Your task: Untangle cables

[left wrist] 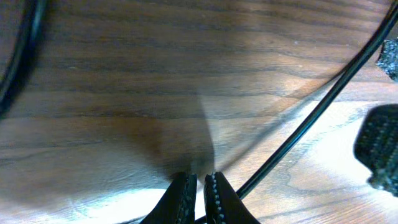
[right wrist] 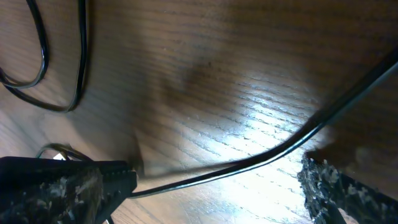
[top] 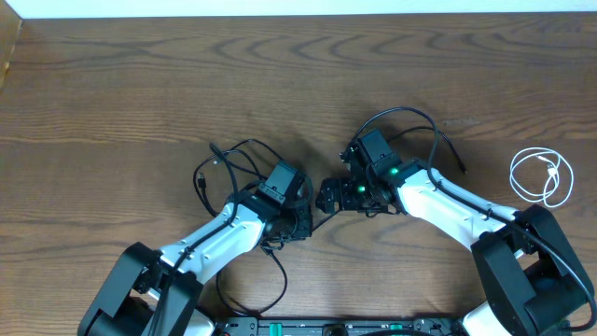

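Two robot arms met at the middle of a brown wood-grain table [top: 140, 84], a thin black cable [left wrist: 311, 118] stretched between them. The left gripper [left wrist: 200, 196] was closed to a narrow slit. The cable ran down beside its right finger and out of sight at the frame's edge, so it appeared pinched there. The cable hung clear of the wood, its shadow falling apart from it.

The right gripper [right wrist: 217, 173] stood wide open. The same cable crossed the gap between its fingers and touched the tip of one, with nothing gripped.

A loose tangle of black cable loops [top: 229, 168] lay near the left arm. A white cable [top: 541, 177], coiled on itself, lay well apart at the right edge, already free of the rest.

The likely risk lay in the close quarters. If the open fingers closed off-line, the raised cable could slip past them. A hard pull against the left gripper's narrow hold could draw the cable out or tighten the loops behind it. With the arms so near, any sideways sweep could also make them collide.
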You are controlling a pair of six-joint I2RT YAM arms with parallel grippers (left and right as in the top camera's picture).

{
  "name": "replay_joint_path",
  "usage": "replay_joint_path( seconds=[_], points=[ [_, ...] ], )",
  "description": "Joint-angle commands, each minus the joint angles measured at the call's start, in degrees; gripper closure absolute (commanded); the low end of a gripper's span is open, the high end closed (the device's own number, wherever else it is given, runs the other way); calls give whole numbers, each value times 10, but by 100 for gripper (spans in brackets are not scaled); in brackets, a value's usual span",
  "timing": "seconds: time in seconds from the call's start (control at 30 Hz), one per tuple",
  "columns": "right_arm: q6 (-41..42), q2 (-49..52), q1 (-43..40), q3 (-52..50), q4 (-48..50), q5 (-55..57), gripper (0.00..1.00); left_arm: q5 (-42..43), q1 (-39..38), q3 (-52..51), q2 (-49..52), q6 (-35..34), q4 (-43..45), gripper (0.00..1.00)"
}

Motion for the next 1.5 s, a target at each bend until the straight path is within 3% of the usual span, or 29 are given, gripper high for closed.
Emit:
replay_joint_path(
  seconds=[0.0, 0.17, 0.57, 0.83, 1.1, 1.23, 1.47],
  points=[
    [7, 12, -2, -18, -4, -3, 1, 3, 4, -5, 4, -3, 3, 87],
    [7, 12, -2, -19, -5, -3, 1, 4, 30, -3, -5, 7, 2, 87],
    [31, 12, 10, -19, -8, 16, 1, -6, 123, -2, -90, 105, 1, 87],
    [120, 12, 52, -19, -23, -12, 1, -140, 188, -3, -104, 108, -9, 88],
    [298, 12, 137, -19, 10, 20, 5, -148, 193, -3, -104, 107, -10, 87],
    [437, 12, 174, -19, 12, 75, 18, -148, 193, -3, -104, 107, -11, 87],
    [567, 12, 224, -19, 17, 193, 61, -148, 193, -3, -104, 107, -11, 87]
  ],
)
